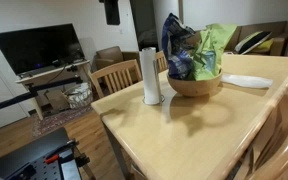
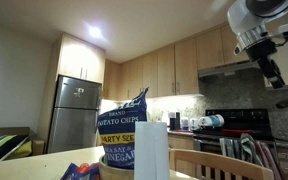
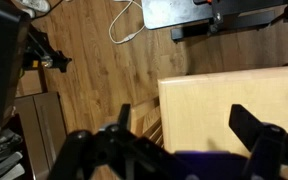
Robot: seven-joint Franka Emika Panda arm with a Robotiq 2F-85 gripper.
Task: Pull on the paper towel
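Observation:
The paper towel is a tall white roll standing upright on the light wooden table, next to a wooden bowl. It also shows in an exterior view at the bottom, in front of the chip bags. My gripper hangs high above the table, far from the roll. In the wrist view my gripper is open and empty, its two dark fingers spread over a corner of the table. The roll does not show in the wrist view.
A wooden bowl with chip bags stands beside the roll. A flat white thing lies behind it. Wooden chairs surround the table. The wrist view shows wood floor with cables and dark equipment.

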